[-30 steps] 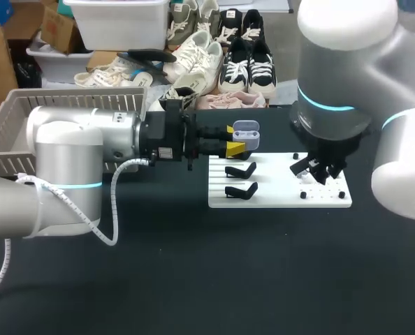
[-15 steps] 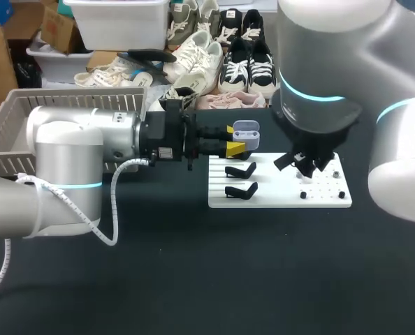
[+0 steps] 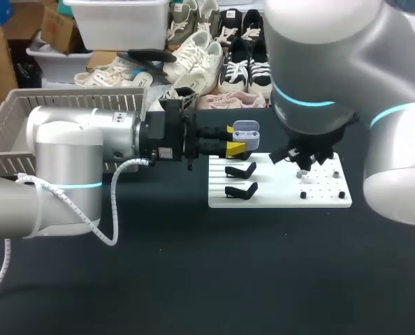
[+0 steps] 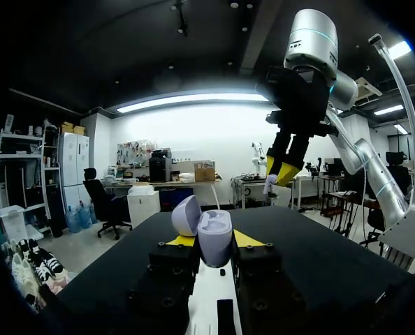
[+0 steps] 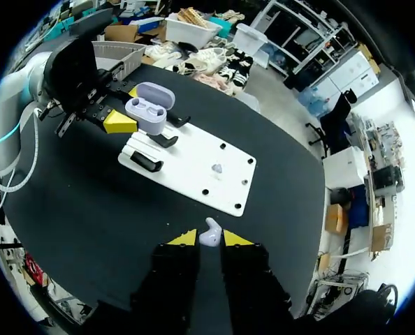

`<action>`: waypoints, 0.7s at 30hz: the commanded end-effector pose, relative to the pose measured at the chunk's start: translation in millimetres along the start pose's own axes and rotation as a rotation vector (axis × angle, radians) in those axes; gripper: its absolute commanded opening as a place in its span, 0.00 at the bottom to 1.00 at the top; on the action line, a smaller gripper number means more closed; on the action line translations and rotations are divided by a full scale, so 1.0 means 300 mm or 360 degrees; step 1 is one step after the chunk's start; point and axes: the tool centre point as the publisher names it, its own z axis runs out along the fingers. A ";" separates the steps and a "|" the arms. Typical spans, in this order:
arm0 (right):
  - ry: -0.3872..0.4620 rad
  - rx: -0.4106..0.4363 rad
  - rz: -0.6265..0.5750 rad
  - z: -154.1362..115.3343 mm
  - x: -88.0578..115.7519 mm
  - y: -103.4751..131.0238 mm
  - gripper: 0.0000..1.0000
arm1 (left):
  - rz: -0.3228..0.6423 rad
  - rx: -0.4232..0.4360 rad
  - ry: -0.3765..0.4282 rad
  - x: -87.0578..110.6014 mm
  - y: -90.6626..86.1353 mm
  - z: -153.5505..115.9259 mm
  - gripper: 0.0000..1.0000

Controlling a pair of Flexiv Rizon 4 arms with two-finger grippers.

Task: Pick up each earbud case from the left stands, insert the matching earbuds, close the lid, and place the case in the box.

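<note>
The lavender earbud case [image 3: 246,132] hangs over the far left corner of the white board [image 3: 277,192], lid open, and my left gripper [image 3: 237,139] is shut on it. In the left wrist view the case [image 4: 214,234] sits between the yellow tips with its lid [image 4: 185,215] tipped back. My right gripper [image 5: 209,239] is shut on a white earbud [image 5: 211,232], high above the board [image 5: 232,185]. In the head view it [image 3: 302,160] hangs over the board's right half, right of the case. A second earbud [image 5: 217,168] lies on the board.
Three black stands [image 3: 240,170] [image 3: 240,190] sit on the board's left half. A grey slatted basket [image 3: 12,125] stands at the table's far left, behind my left arm. Small black pegs [image 3: 303,195] dot the board's right side.
My right arm has swung left over the board, bringing its gripper and earbud closer to the case. The left arm and case have stayed where they were.
</note>
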 end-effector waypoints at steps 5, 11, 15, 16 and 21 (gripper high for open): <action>0.0367 0.0066 0.0562 -0.012 -0.095 0.036 0.00 | 0.0002 -0.0008 0.0000 0.000 -0.004 0.002 0.00; 0.0444 -0.0030 0.0654 -0.008 -0.118 0.036 0.00 | 0.0002 -0.0008 0.0000 0.000 -0.004 0.002 0.00; 0.0415 -0.0086 0.0682 -0.019 -0.120 0.040 0.00 | 0.0002 -0.0008 0.0000 0.000 -0.004 0.002 0.00; 0.0415 -0.0086 0.0682 -0.019 -0.120 0.040 0.00 | 0.0002 -0.0008 0.0000 0.000 -0.004 0.002 0.00; 0.0415 -0.0086 0.0682 -0.019 -0.120 0.040 0.00 | -0.0020 0.0007 -0.0016 -0.007 -0.044 0.026 0.00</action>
